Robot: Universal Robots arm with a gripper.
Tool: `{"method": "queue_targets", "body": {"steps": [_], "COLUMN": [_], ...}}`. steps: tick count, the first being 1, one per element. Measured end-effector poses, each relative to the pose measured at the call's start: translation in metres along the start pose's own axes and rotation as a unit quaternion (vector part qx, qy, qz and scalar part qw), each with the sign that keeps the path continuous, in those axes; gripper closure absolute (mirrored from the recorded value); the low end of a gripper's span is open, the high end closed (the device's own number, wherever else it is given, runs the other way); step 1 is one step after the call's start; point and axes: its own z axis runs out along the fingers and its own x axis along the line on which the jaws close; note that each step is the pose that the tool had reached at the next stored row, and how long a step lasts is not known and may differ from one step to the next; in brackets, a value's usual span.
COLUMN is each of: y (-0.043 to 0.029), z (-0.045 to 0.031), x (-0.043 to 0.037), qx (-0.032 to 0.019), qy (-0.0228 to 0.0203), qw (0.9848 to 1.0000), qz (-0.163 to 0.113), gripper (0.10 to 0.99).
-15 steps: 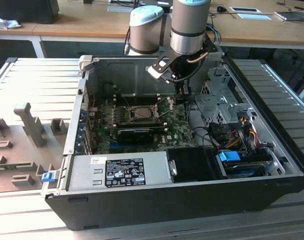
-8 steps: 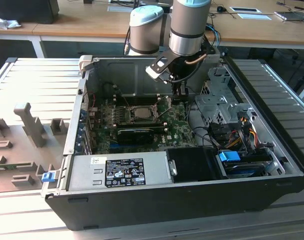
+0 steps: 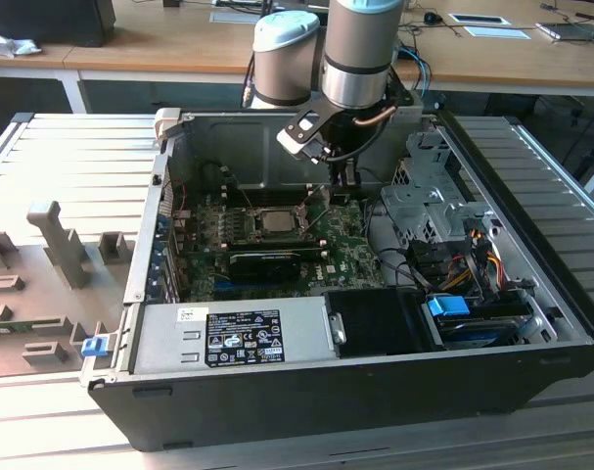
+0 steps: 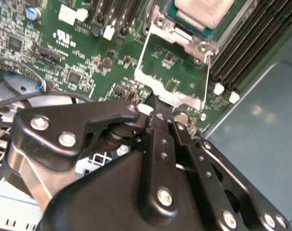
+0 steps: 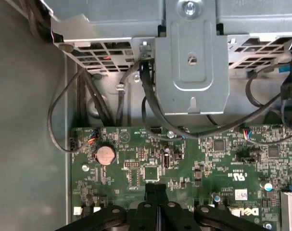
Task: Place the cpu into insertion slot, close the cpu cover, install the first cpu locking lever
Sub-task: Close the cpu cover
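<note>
— The black two-fingered pincer (image 4: 155,102) has its fingers pressed together. In the first wrist view the pincer (image 5: 156,188) shows no gap between them either.

— We agree. In the exterior view the pincer (image 3: 342,196) hangs from the grey robot arm (image 3: 360,49) inside the open black computer case (image 3: 306,392), just to the exterior view's right of the socket.

— And where do we find the cpu?

— The small square cpu (image 4: 203,9) with the pale silver-grey metal top lies in its insertion slot on the green motherboard (image 4: 78,53). In the exterior view the cpu (image 3: 274,219) lies flat and uncovered.

— The cpu cover (image 4: 184,100), a thin metal square frame with a central window, stands swung up off the slot, hinged at the edge next to the cpu. Through its window we see green board.

— Its free edge sits right at the pincer's tip. We take them to be touching, but we cannot tell whether the tip nips that edge or only rests against it.

— Long black memory slots (image 4: 247,43) run beside the socket.

— In the first wrist view we see a round silver coin battery (image 5: 105,154) on the board, near a silver sheet-metal drive cage (image 5: 194,57), with black cables (image 5: 150,110) looping between them.
</note>
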Motion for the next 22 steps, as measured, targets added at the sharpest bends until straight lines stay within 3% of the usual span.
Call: {"method": "queue_targets", "body": {"steps": [22], "y": [-0.0102], "z": [-0.0005], "x": [-0.0003], "qx": [-0.0024], "qy": [0.0001], "qw": [1.0], "qz": [0.0], "gripper": [0.98]}}
